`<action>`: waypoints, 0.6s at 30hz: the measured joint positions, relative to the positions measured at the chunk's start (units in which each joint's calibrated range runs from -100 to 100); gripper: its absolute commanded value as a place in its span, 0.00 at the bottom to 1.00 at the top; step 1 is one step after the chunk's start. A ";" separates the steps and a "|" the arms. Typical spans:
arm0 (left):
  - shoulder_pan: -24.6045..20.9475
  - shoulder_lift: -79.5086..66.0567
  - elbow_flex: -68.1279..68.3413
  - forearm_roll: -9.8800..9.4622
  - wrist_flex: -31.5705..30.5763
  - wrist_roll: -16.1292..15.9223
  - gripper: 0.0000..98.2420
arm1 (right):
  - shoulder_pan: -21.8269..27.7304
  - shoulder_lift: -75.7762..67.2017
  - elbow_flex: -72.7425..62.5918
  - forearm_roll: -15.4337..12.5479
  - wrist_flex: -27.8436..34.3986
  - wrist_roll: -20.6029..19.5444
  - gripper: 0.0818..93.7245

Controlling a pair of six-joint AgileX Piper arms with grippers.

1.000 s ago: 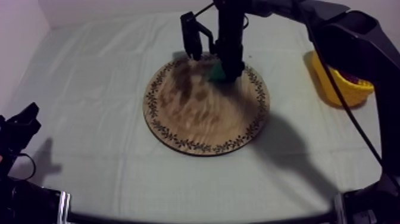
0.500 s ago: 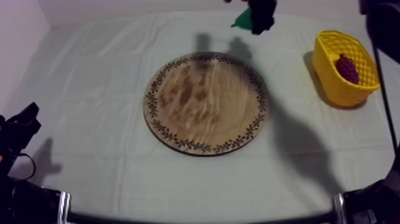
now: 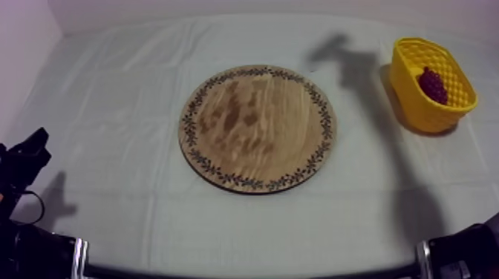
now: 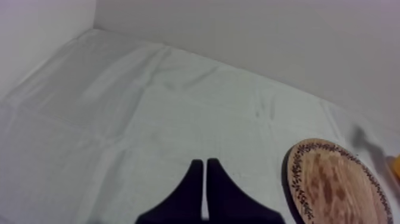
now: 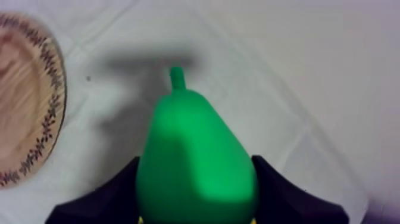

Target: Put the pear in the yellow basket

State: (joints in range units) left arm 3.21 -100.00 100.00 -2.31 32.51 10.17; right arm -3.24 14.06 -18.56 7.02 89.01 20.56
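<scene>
Item: round wooden board with a patterned rim [image 3: 256, 130]. You have it lying flat at the middle of the table on the grey-white cloth [image 3: 134, 96]. Every place below is given from this board.

Item: green toy pear with a short stem [image 5: 190, 137]. It is off the board, held above the cloth just outside the board's rim, with its stem pointing away from the wrist. In the right wrist view the rim lies beside the pear, not under it, and the pear's shadow falls on the cloth between the two.

Item: your right gripper [image 5: 196, 173]. Its two black fingers [image 5: 113, 195] are clamped on the wide lower body of the pear, one at each side, both touching it.

Item: your left gripper [image 4: 205, 193]. Its fingers lie pressed together in a narrow wedge, closed on themselves. It sits low over the cloth, well apart from the board on the board's left. In the top view you see it at the near left corner of the table.

Item: yellow plastic basket with a lattice wall [image 3: 411, 100]. It stands on the cloth well to the right of the board, toward the far edge.

Item: bunch of dark red toy grapes [image 3: 432, 84]. It lies inside the basket.

Item: dark shadow [image 3: 349, 63]. It lies on the cloth between the board's far right rim and the basket.
</scene>
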 measured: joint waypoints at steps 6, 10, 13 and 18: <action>0.00 0.00 0.00 0.00 0.00 0.00 0.00 | 3.29 -6.32 8.16 1.07 -2.94 -5.75 0.46; 0.00 0.00 0.00 0.00 0.00 0.00 0.00 | 5.20 -8.89 14.00 1.99 -5.71 -9.07 0.46; 0.00 0.00 0.00 0.00 0.00 0.00 0.00 | 6.55 -10.38 18.22 2.63 -6.97 -11.32 0.47; 0.00 0.00 0.00 0.00 0.00 0.00 0.00 | 7.92 -11.35 26.57 3.76 -10.14 -14.35 0.47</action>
State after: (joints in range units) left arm 3.21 -100.00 100.00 -2.31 32.51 10.17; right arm 4.68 2.72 8.01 10.78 78.86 6.22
